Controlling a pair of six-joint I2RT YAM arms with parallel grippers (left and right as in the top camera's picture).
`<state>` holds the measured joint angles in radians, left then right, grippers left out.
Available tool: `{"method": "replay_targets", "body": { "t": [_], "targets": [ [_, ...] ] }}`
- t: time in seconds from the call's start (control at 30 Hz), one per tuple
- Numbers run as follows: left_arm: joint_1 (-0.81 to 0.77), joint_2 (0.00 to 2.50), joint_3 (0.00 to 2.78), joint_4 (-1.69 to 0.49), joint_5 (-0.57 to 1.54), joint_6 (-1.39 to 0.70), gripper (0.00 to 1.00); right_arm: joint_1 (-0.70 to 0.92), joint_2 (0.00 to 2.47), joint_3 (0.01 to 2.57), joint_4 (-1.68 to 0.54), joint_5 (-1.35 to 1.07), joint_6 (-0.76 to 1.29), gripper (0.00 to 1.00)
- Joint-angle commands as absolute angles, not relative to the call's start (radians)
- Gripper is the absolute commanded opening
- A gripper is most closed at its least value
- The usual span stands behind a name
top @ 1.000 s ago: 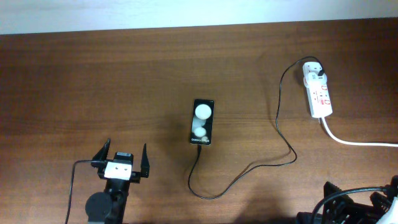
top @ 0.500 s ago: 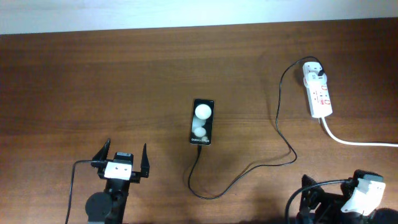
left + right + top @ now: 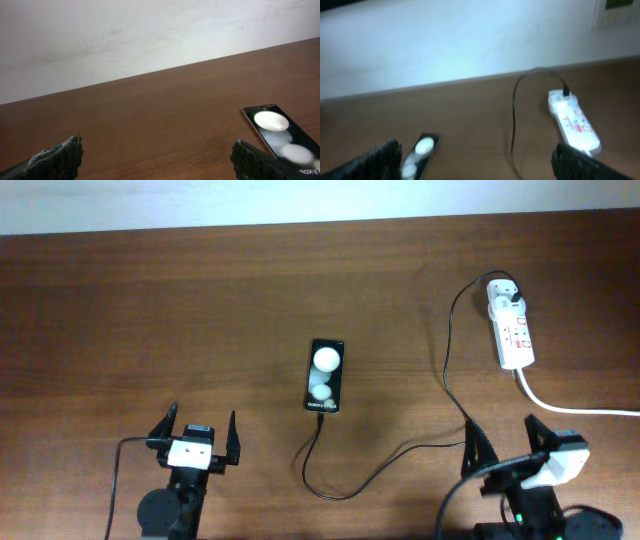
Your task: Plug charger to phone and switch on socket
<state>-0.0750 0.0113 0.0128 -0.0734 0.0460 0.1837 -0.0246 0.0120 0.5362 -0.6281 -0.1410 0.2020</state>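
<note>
The black phone point(image 3: 325, 375) lies flat mid-table, two white round patches on it; it also shows in the left wrist view point(image 3: 280, 131) and the right wrist view point(image 3: 420, 152). The thin black charger cable point(image 3: 400, 455) runs from the phone's near end, loops, and rises to the white adapter point(image 3: 503, 293) on the white socket strip point(image 3: 512, 330), also in the right wrist view point(image 3: 572, 120). My left gripper point(image 3: 200, 432) is open and empty, left of the phone. My right gripper point(image 3: 503, 442) is open and empty, near the front edge, just right of the cable.
A thick white cord point(image 3: 575, 408) leaves the socket's near end and runs off to the right. A pale wall point(image 3: 150, 35) stands behind the table's far edge.
My right arm has come up from the bottom right corner and moved forward onto the table, its open fingers now in full view. The left arm, phone and cable have not moved.
</note>
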Motion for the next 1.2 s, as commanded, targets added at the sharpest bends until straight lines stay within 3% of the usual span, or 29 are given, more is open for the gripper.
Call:
{"method": "replay_targets", "body": {
  "t": [0.0,0.23,0.47,0.73,0.9,1.17],
  "targets": [
    [-0.067,0.006,0.009,-0.076,0.057,0.196,0.99,-0.018,0.004,0.418,-0.446,-0.150,0.199,0.99],
    [-0.067,0.006,0.009,-0.076,0.057,0.196,0.99,-0.018,0.004,0.205,-0.010,-0.146,0.199,0.99],
    [-0.067,0.006,0.009,-0.076,0.057,0.196,0.99,-0.018,0.004,0.063,0.102,-0.132,0.199,0.99],
    [-0.067,0.006,0.009,-0.076,0.057,0.196,0.99,-0.018,0.004,0.006,0.085,-0.066,0.187,0.99],
    [-0.067,0.006,0.009,-0.076,0.057,0.196,0.99,-0.018,0.004,0.006,-0.084,-0.006,0.186,0.99],
    [-0.067,0.006,0.009,-0.076,0.057,0.196,0.99,-0.017,0.004,0.006,-0.080,-0.021,0.015,0.99]
  ]
}}
